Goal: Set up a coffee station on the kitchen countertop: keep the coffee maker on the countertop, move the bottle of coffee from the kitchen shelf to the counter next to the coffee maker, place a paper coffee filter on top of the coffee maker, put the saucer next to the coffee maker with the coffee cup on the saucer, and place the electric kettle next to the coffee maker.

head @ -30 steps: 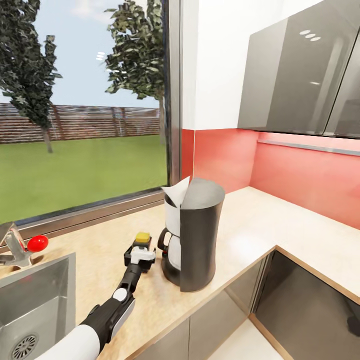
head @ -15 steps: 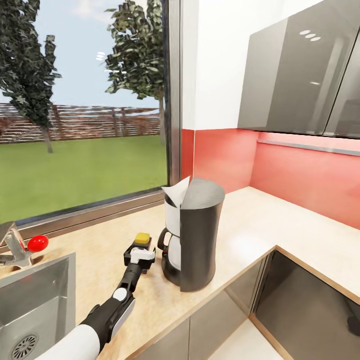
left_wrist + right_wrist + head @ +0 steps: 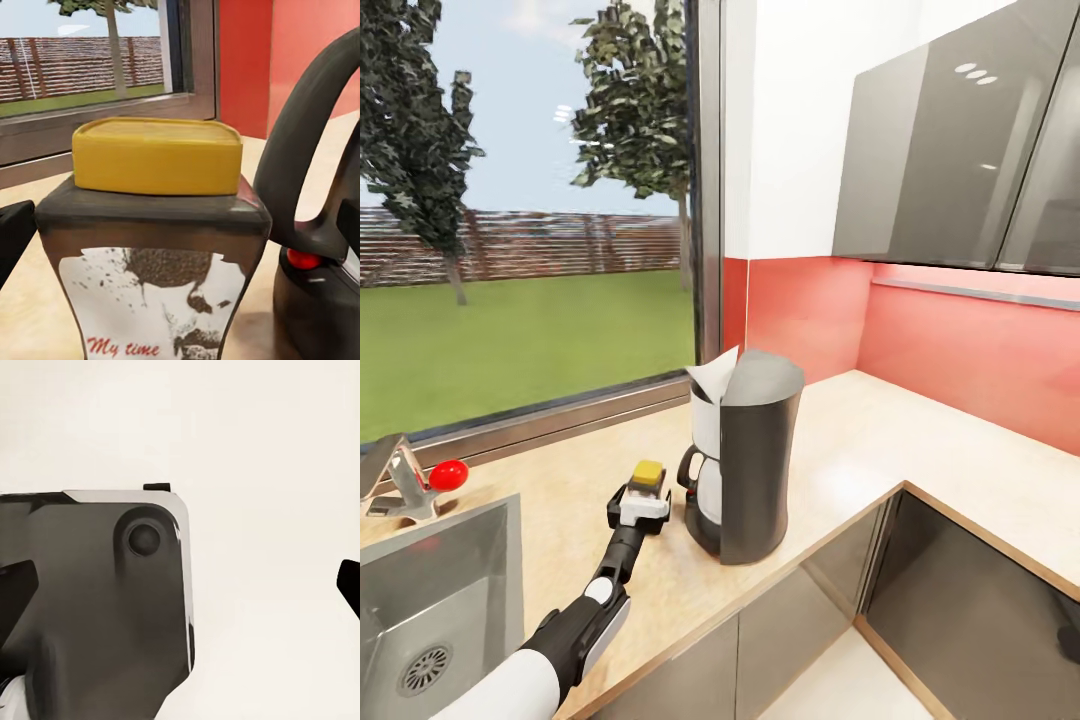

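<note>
Kitchen countertop (image 3: pixel 880 450): light wood-grain surface running under a large window and turning a corner below a red backsplash and grey wall cabinets (image 3: pixel 950 150). Coffee maker (image 3: pixel 755 460): dark grey cylinder, upright near the front edge of the surface, white carafe with black handle facing the window side. Paper coffee filter (image 3: pixel 712 381): pale folded cone, resting on top of the coffee maker at its window-side edge, point tilted up. Bottle of coffee (image 3: pixel 647 475): yellow cap, white label reading "My time" in the left wrist view (image 3: pixel 157 247), upright on the surface just beside the coffee maker. Left end effector (image 3: pixel 641 503): at the bottle, fingers on either side of the jar; whether they press it cannot be told. Right end effector: state cannot be told. Steel sink (image 3: pixel 420 600): set into the surface at the far left, red-knobbed tap (image 3: pixel 420 480) behind it.
</note>
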